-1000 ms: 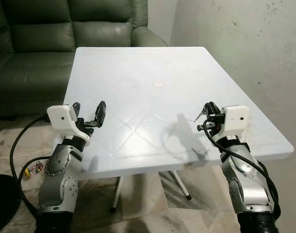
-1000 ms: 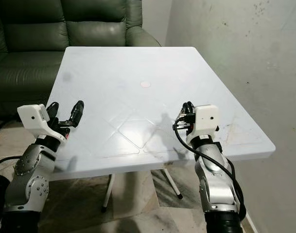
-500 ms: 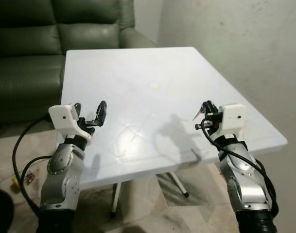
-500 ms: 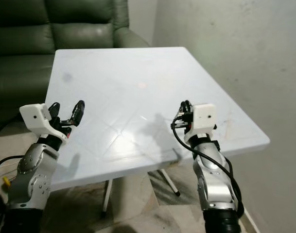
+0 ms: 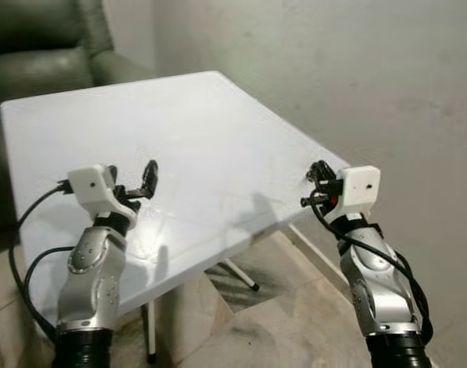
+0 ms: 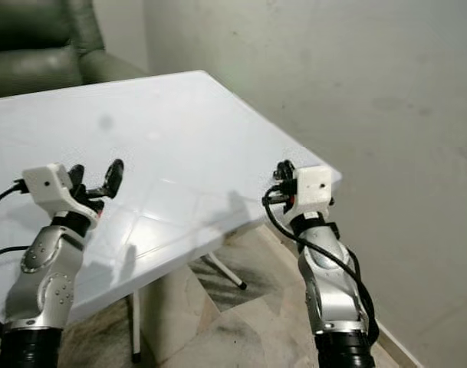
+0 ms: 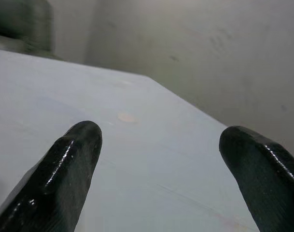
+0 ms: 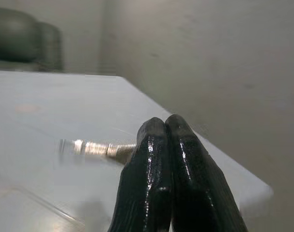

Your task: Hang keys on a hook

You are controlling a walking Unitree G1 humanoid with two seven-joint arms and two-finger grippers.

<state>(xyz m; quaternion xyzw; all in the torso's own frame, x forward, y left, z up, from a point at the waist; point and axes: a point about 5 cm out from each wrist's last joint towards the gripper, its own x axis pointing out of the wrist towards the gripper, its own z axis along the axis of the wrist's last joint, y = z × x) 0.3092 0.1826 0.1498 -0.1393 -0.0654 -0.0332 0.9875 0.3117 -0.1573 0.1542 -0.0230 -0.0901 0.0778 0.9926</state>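
Observation:
My right gripper (image 5: 317,173) is held up over the right corner of the white table (image 5: 179,123). Its fingers (image 8: 159,145) are shut on the keys. One silver key (image 8: 96,147) sticks out sideways from between the pressed fingertips. My left gripper (image 5: 132,178) hovers over the table's near left part. It is open, and its two black fingers (image 7: 72,164) stand wide apart with only the bare tabletop between them.
A dark green sofa (image 5: 41,54) stands behind the table at the far left. A bare grey wall (image 5: 333,69) rises to the right, close to the table's corner. Thin table legs (image 5: 237,274) stand on the tiled floor (image 5: 248,322).
The camera has swung to the right, so table and sofa slid left and the wall takes up more of the picture. Both grippers have moved and turned along with it.

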